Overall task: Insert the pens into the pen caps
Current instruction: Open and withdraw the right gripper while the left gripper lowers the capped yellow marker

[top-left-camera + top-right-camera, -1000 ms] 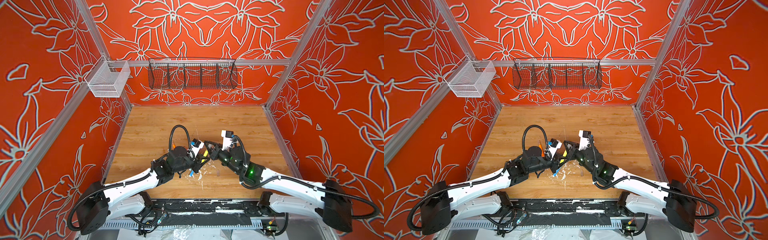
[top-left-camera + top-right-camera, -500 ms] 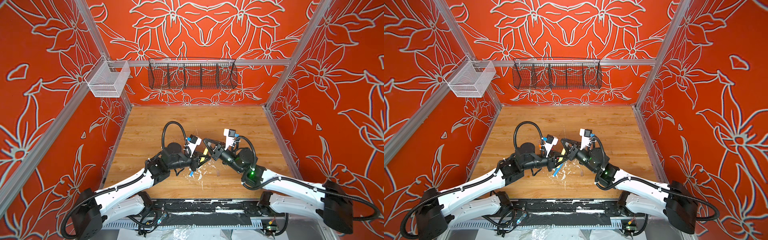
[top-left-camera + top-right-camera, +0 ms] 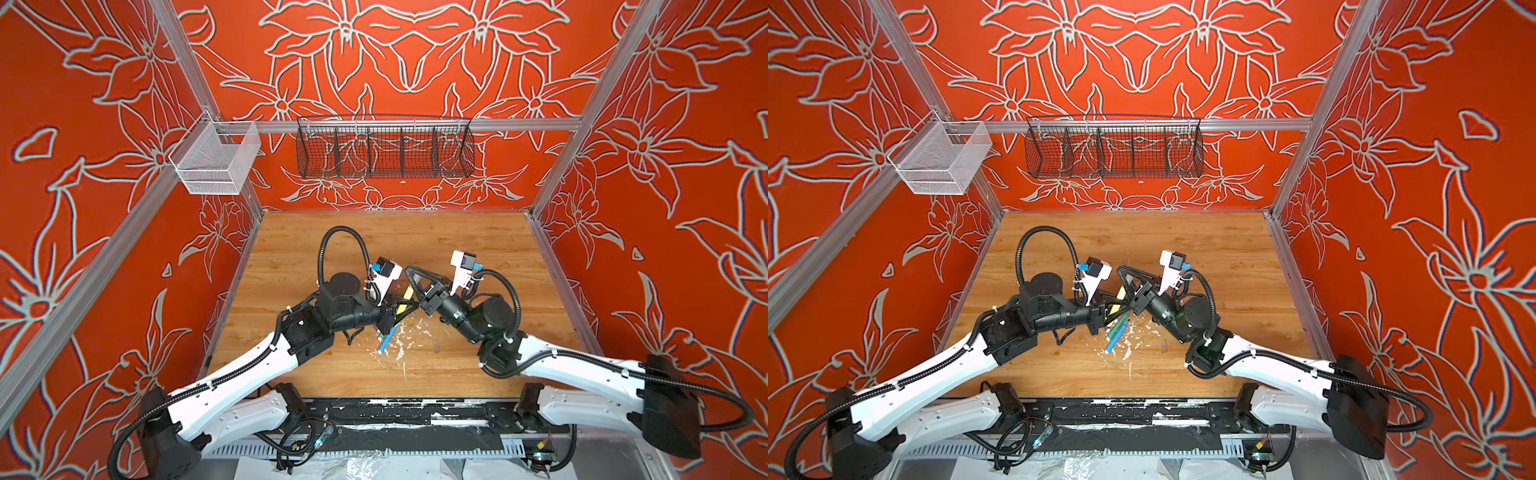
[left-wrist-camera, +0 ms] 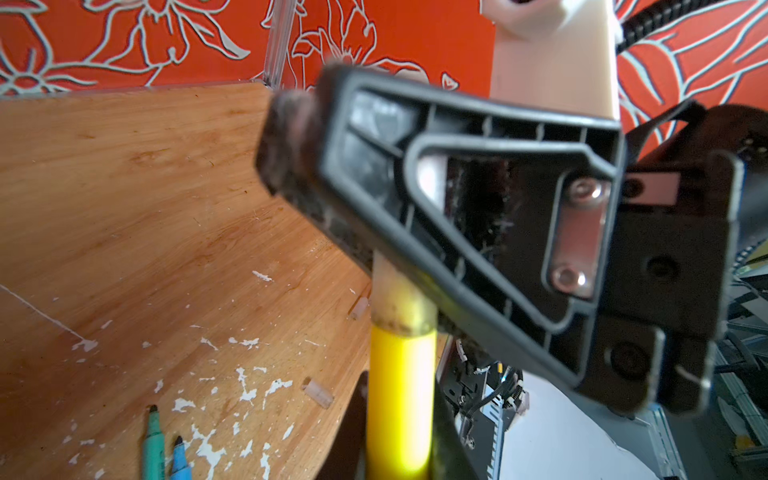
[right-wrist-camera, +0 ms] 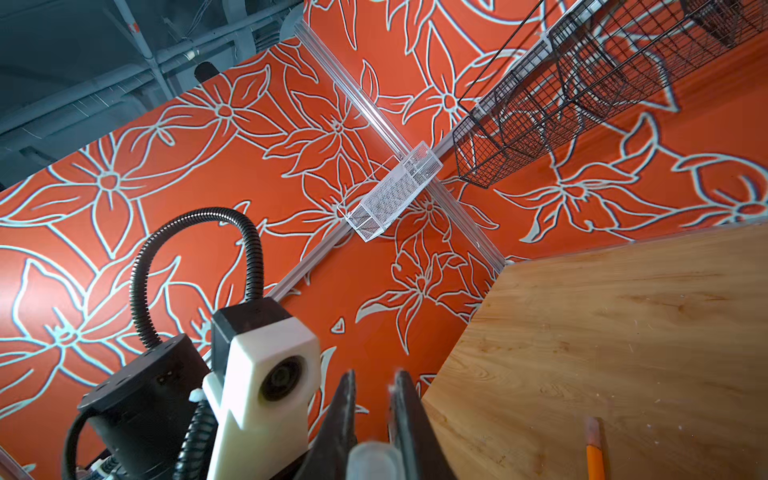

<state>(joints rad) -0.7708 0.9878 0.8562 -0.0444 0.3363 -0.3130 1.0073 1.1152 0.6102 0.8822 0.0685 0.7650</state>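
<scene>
Both claws have risen higher over the desk, w/ the yellow pen [image 4: 399, 395] kept between them. L claw [image 3: 397, 309] is clenched on the pen's body, up off the desk [image 3: 332, 241]. The pen's tip sits in a clear cap [image 4: 395, 291], squeezed by the R claw [image 5: 374, 415]. So this pen looks capped, or nearly.

Hard to see: how deep the tip went, bc the R claw covers it. The green pen [image 3: 1122, 322] & blue pen [image 3: 1116, 340] lie on the desk below, partly hid by the arms.
</scene>
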